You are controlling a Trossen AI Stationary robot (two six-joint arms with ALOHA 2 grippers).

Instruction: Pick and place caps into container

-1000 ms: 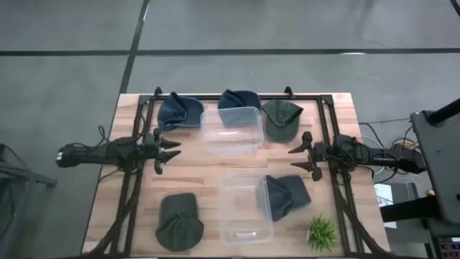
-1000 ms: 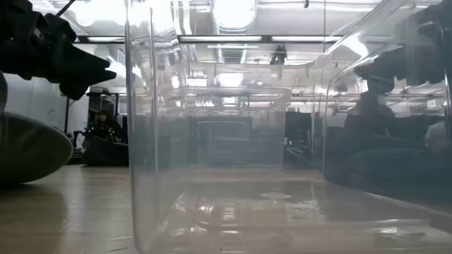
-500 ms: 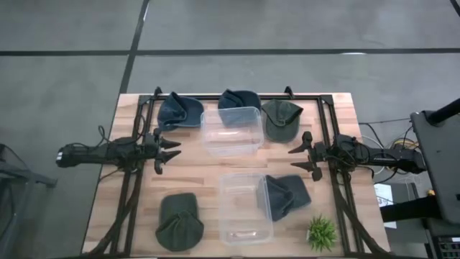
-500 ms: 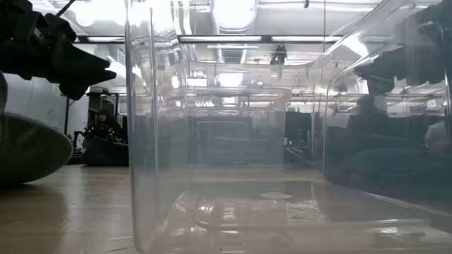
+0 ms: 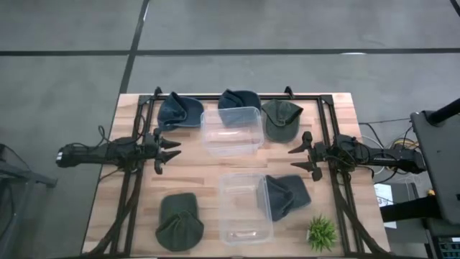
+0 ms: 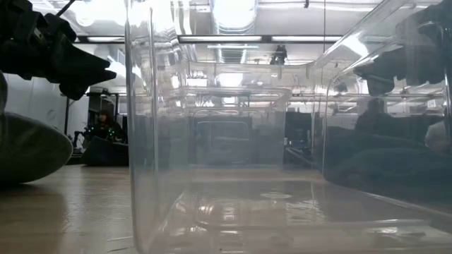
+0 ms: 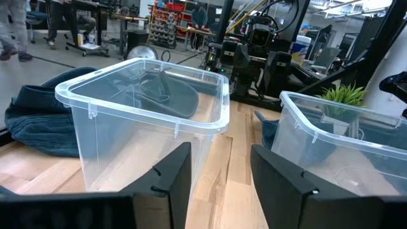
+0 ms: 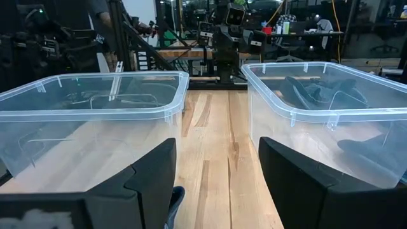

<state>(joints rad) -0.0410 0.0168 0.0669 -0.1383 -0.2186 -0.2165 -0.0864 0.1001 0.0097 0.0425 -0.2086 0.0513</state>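
We see left gripper (image 5: 171, 150) at mid-left of frame, fingers apart, holding nothing. Right gripper (image 5: 299, 157) at mid-right, fingers apart too, empty.

Five caps (image 5: 180, 111) on table (image 5: 345, 108): three along top edge around upper bin (image 5: 231, 130), one at lower left, one touching lower bin (image 5: 244, 208) on its right. Both bins without caps inside.

We read this as robotics lab or workshop: wooden surface (image 5: 208, 180) on grey concrete floor (image 5: 65, 72), ceiling strip lights (image 6: 233, 39), racks of equipment (image 7: 254, 44) and more robot rigs (image 8: 222, 32) behind, person (image 6: 102, 127) seated far off.
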